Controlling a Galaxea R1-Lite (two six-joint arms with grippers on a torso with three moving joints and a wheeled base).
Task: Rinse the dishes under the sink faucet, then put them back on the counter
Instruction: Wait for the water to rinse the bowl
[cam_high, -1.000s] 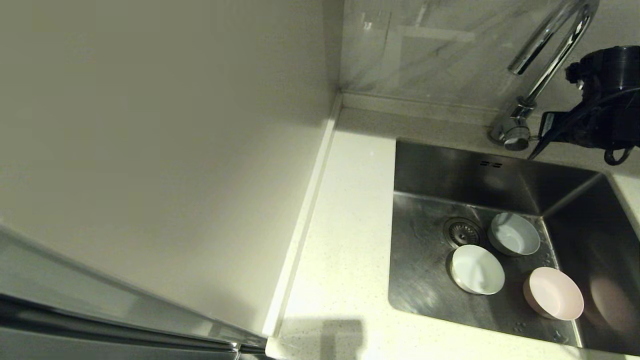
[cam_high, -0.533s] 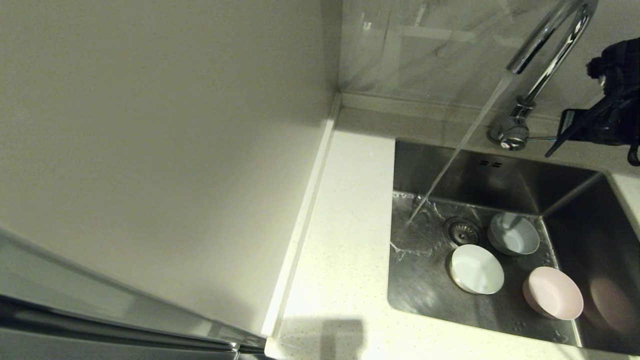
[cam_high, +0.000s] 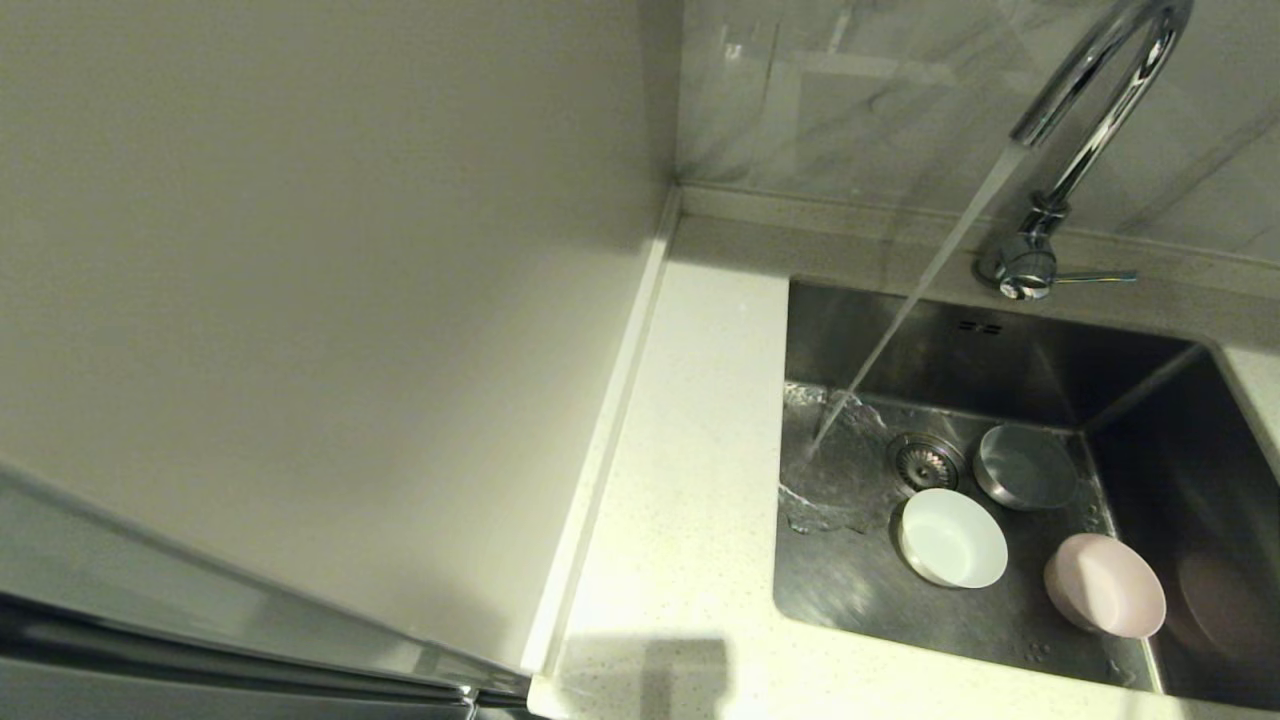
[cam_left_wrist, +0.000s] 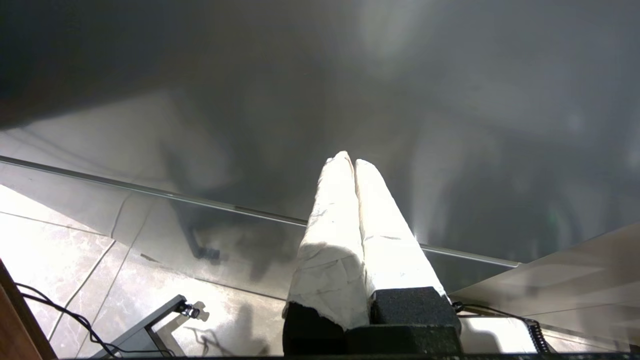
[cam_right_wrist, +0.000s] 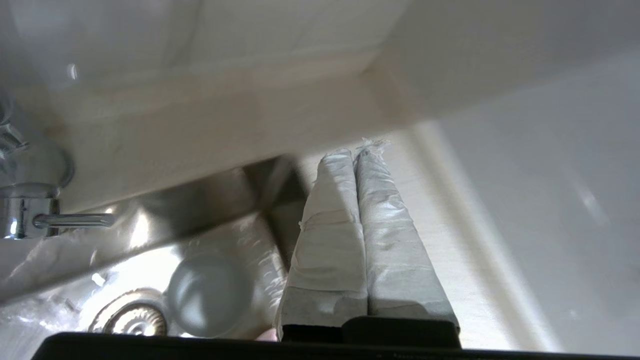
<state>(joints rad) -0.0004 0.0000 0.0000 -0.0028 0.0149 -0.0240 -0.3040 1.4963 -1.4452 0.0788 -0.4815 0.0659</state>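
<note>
Three bowls sit on the floor of the steel sink (cam_high: 1150, 400): grey-blue bowl (cam_high: 1026, 466) beside the drain strainer (cam_high: 925, 463), white bowl (cam_high: 952, 538) in front of it, pale pink bowl (cam_high: 1105, 585) to the right. Water streams from the chrome faucet (cam_high: 1095, 90) onto the sink floor left of the drain, missing the bowls. Its side lever (cam_high: 1095, 277) points right. Neither gripper shows in the head view. My right gripper (cam_right_wrist: 356, 152) is shut and empty, above the sink's right side, with the grey-blue bowl (cam_right_wrist: 207, 295) and the lever (cam_right_wrist: 75, 220) in its view. My left gripper (cam_left_wrist: 352, 161) is shut, parked away from the counter.
The white speckled counter (cam_high: 690, 480) runs along the sink's left and front, with a low upstand (cam_high: 600, 450) against the beige wall panel. A marbled wall stands behind the faucet. The left wrist view shows tiled floor and cables (cam_left_wrist: 60, 310).
Water started running from the faucet. My right gripper left the lever and drew back to the right, out of the head view. The bowls stayed put.
</note>
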